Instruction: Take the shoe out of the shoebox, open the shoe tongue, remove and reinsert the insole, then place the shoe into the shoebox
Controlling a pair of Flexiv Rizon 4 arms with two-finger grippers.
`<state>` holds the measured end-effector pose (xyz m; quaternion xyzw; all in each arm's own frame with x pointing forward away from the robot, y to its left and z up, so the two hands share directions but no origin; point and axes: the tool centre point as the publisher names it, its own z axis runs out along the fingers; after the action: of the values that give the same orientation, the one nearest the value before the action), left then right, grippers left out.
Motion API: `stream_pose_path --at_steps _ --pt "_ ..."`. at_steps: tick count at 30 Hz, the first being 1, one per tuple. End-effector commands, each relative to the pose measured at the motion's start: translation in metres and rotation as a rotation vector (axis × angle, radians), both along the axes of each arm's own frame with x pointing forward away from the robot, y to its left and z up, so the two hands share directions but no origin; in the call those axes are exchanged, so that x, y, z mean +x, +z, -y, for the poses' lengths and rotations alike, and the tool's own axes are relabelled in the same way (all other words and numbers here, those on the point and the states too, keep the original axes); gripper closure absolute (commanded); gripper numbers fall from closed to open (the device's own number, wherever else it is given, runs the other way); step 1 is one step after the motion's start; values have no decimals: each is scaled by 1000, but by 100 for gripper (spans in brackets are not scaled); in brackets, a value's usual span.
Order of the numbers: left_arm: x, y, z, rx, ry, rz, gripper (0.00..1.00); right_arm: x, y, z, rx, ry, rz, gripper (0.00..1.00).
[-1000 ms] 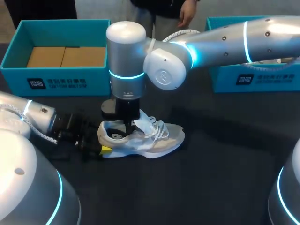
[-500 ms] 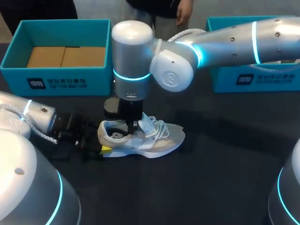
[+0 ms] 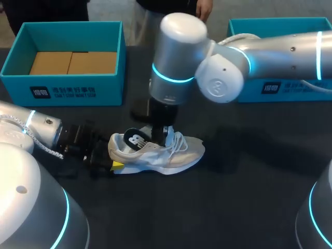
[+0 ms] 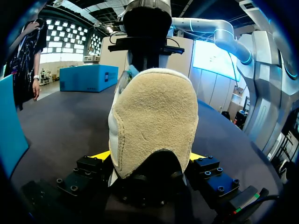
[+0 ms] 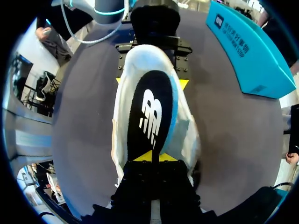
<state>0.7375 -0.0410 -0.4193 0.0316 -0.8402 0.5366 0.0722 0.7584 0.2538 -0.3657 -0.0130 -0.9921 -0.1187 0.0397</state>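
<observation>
Dark table point(image 3: 249, 197) carries the shoe point(image 3: 171, 155), left pincer point(image 4: 148, 157) clamped on its heel as anchor so right pincer point(image 5: 152, 156), pinching the insole point(image 5: 152, 112), can peel it out.

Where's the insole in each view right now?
Head view: insole sticking up out of the shoe, near the heel.
Left wrist view: not visible, hidden behind the shoe's heel.
Right wrist view: ahead of the right gripper, which pinches its end.
Shared landmark: the shoe, heel clamped by the left gripper.
</observation>
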Motion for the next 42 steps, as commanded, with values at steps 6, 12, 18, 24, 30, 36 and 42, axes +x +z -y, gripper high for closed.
stream_pose_path --at_steps 6,12,18,24,30,36,42 --pt "0 -2 0 0 1 0 100 10 8 3 153 46 12 100" --pt "0 -2 0 0 1 0 100 14 15 -7 199 101 10 100" --pt "0 -2 0 0 1 0 100 21 21 -22 216 162 -2 100" --pt "0 -2 0 0 1 0 100 28 28 -36 227 231 -44 100" --pt "0 -2 0 0 1 0 100 33 33 -46 240 280 -62 100" --pt "0 -2 0 0 1 0 100 37 38 -58 267 345 -81 100" --pt "0 -2 0 0 1 0 100 36 41 -67 319 416 -104 100"
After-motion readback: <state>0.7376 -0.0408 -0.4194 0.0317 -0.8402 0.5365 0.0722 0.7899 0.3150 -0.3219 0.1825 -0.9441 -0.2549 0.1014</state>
